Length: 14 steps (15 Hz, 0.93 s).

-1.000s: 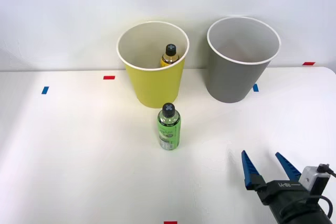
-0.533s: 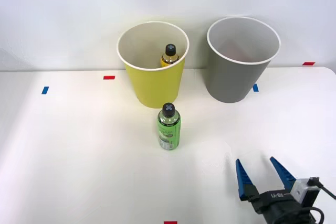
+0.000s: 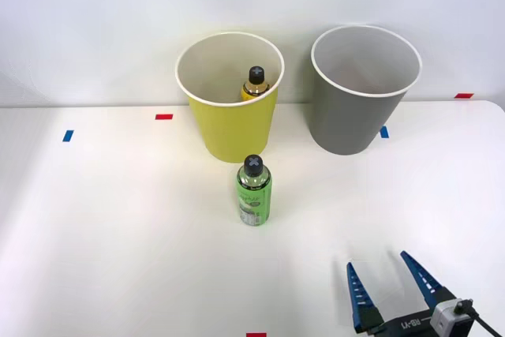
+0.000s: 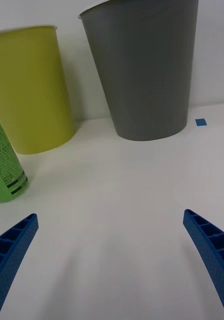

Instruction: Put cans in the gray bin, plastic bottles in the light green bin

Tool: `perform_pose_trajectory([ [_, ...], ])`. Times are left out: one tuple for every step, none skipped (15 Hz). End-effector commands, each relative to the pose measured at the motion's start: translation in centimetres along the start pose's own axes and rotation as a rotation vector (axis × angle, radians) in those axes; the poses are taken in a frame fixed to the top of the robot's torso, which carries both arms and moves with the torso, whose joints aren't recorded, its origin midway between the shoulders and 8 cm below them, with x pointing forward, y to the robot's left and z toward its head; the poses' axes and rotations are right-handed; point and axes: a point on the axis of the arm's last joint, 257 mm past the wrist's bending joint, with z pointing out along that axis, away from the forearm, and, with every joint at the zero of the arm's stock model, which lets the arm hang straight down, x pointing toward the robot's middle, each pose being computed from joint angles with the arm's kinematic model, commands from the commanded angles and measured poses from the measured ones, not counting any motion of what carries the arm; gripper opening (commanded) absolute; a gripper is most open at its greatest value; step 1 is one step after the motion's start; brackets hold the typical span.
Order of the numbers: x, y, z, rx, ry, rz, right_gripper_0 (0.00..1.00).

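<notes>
White table (image 3: 118,234) carries small tape marks (red (image 3: 163,117), blue (image 3: 67,136)); white wall (image 3: 95,13) behind.

Setting: robot test station, lab-type. Evidence as follows.
- Bench (image 3: 102,242): plain white, uncluttered, set against a bare white wall (image 3: 102,21).
- Position markers: small tape squares stuck on the bench top, red tape (image 3: 163,117) and blue tape (image 3: 67,136) on the left, another red piece (image 3: 464,95) at the far right, one more red piece (image 3: 256,335) at the near edge, a blue tape square (image 4: 200,122) beside the gray bin (image 3: 360,92).
- Staged props: gray bin and light green bin (image 3: 233,108) standing side by side at the back of the bench.
- No household furnishing or shop stock among these items.
</notes>
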Motion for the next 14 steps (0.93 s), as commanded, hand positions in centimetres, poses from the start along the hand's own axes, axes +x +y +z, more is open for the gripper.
perform_pose_trajectory([
  [0.4,-0.1,-0.5,0.011,0.01,-0.005,1.0],
  [1.2,-0.4,-0.7,0.02,0.024,0.006,1.0],
  [1.8,-0.7,-1.0,0.028,0.032,0.014,1.0],
  [2.0,-1.0,-1.3,0.029,0.026,0.023,1.0],
  [2.0,-1.3,-1.8,0.033,0.015,0.035,1.0],
  [2.0,-1.2,-2.1,0.031,0.008,0.039,1.0],
  [2.1,-1.1,-2.5,0.027,0.009,0.04,1.0],
  [2.1,-1.1,-3.1,0.027,0.008,0.041,1.0],
  [2.1,-0.8,-3.6,0.024,0.009,0.044,1.0],
  [2.4,-0.6,-4.3,0.024,0.015,0.051,1.0],
  [2.3,0.0,-4.9,0.021,0.007,0.07,1.0],
  [1.9,0.5,-5.0,0.013,-0.013,0.079,1.0],
  [1.4,1.0,-5.2,0.004,-0.031,0.087,1.0],
  [1.3,1.3,-5.4,0.004,-0.04,0.096,1.0],
])
